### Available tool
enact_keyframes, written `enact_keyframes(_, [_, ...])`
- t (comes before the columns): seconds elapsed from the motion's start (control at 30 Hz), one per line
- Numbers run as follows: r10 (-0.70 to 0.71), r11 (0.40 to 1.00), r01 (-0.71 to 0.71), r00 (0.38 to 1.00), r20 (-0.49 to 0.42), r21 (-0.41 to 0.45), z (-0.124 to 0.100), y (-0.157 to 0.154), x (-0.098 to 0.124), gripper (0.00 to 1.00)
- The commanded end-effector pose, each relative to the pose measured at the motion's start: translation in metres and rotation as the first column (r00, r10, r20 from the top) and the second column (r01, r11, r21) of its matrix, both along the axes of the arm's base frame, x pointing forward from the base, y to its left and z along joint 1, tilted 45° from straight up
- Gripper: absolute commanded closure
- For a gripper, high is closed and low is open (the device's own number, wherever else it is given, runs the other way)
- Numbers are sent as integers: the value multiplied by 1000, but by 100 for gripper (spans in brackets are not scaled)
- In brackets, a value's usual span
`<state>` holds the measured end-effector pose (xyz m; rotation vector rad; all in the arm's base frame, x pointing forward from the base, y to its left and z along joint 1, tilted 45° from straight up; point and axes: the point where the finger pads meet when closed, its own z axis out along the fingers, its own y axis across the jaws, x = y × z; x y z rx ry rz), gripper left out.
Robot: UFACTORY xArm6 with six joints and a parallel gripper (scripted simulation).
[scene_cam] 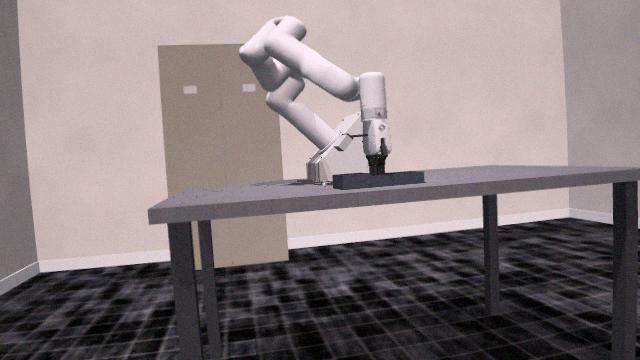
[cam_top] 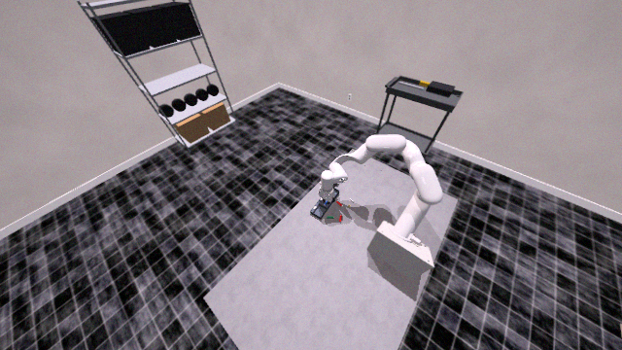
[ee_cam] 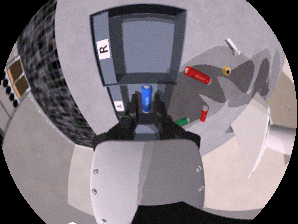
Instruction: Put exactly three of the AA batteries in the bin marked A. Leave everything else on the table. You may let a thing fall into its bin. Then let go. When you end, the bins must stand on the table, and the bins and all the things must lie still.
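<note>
A dark two-compartment bin (ee_cam: 143, 43) stands on the grey table; it also shows in the top view (cam_top: 321, 210) and the exterior view (scene_cam: 378, 179). The far compartment has a white label (ee_cam: 103, 48). The near compartment has a small label (ee_cam: 119, 104) that I cannot read. My gripper (ee_cam: 145, 100) hangs low over the near compartment, fingers slightly apart. A blue AA battery (ee_cam: 147, 94) lies between the fingertips, and the fingers look loose around it. A red battery (ee_cam: 197, 75), a smaller red one (ee_cam: 204, 115) and a green one (ee_cam: 182, 121) lie on the table right of the bin.
A small yellow-tipped thing (ee_cam: 226, 68) and a white thing (ee_cam: 230, 44) lie farther right on the table. The arm's base (cam_top: 403, 248) stands at the table's right side. The bin sits close to the table's edge.
</note>
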<state>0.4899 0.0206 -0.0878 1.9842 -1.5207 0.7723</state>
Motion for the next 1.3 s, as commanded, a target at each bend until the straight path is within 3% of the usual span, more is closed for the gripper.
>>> enact_keyframes(0.0, [2, 1000, -2, 1000, 3, 1, 1, 1, 1, 72])
enact_keyframes(1.27, [2, 1000, -2, 1000, 3, 2, 29, 29, -4, 72])
